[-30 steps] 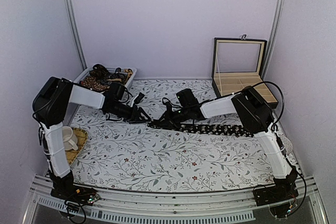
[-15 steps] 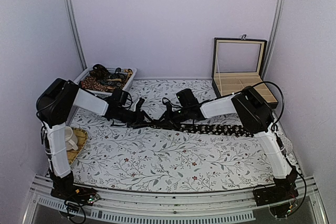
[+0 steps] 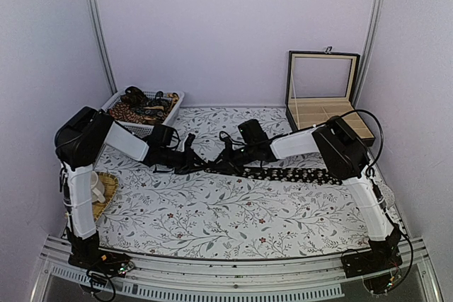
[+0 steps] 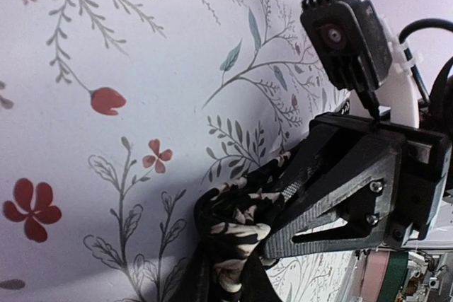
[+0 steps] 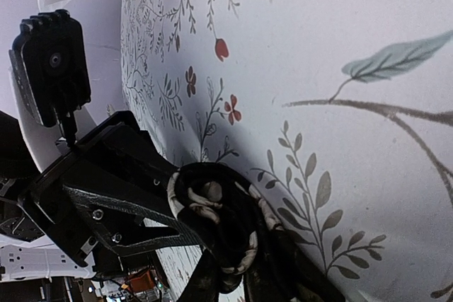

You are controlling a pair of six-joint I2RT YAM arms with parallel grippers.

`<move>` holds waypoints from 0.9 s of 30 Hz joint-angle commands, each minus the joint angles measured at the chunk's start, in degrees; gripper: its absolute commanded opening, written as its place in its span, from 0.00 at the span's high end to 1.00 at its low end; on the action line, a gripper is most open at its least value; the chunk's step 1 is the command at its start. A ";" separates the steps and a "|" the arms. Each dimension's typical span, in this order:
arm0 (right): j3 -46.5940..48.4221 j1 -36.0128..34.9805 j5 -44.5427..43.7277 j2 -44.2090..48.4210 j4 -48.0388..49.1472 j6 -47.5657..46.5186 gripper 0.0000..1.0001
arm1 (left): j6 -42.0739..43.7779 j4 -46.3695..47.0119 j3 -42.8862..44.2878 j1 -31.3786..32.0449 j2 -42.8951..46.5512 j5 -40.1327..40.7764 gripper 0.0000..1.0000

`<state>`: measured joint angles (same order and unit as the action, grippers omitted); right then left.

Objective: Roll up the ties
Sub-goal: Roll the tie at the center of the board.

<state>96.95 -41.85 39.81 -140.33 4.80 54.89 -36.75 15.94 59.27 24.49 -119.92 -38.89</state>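
A black tie with pale flower specks (image 3: 297, 174) lies stretched across the floral table cloth, its left end rolled into a small coil (image 4: 237, 228), which also shows in the right wrist view (image 5: 219, 224). My left gripper (image 3: 200, 165) and right gripper (image 3: 223, 163) meet at that coil from opposite sides. In the left wrist view my left gripper (image 4: 226, 281) is closed with the tie between its fingers, and the right gripper's finger (image 4: 333, 196) presses on the coil. In the right wrist view my right gripper (image 5: 255, 281) holds the coil, with the left gripper's finger (image 5: 120, 203) against it.
A white wire basket (image 3: 177, 97) at the back left holds other patterned ties (image 3: 131, 111). An open black compartment box (image 3: 322, 97) stands at the back right. A white cup (image 3: 92, 185) sits on a woven coaster at the left edge.
My left arm has moved right and down until its gripper reached the rolled end of the tie. The right arm and the tie have stayed in place.
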 commanded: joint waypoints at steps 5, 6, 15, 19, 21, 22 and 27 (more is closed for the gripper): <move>-2.66 0.87 -0.74 -2.77 -1.13 -1.02 0.65 | -0.67 -3.13 -2.53 2.24 -1.24 6.89 1.00; -3.29 1.11 -1.05 -1.40 -1.45 -1.58 0.61 | -0.25 -4.05 -2.65 2.31 -0.45 8.31 1.00; -12.78 5.04 -3.01 19.81 -7.66 -12.46 0.47 | 5.88 -19.12 1.65 5.57 6.68 26.31 1.00; -19.86 6.97 -4.07 28.27 -8.41 -15.63 0.46 | 8.15 -25.67 5.32 8.66 8.84 35.72 1.00; -23.02 7.68 -5.22 31.80 -9.20 -17.02 0.45 | 8.67 -28.45 6.80 10.08 8.46 40.01 1.00; -24.12 7.88 -6.22 33.27 -10.14 -17.78 0.45 | 8.84 -29.34 7.35 10.57 8.30 41.80 1.00; -28.33 8.26 -14.91 37.82 -15.16 -23.70 0.42 | 9.14 -32.42 9.17 12.90 7.77 49.08 1.00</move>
<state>71.16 -33.26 32.34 -112.51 -5.37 37.32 -29.17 -9.41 66.89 35.62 -112.31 0.27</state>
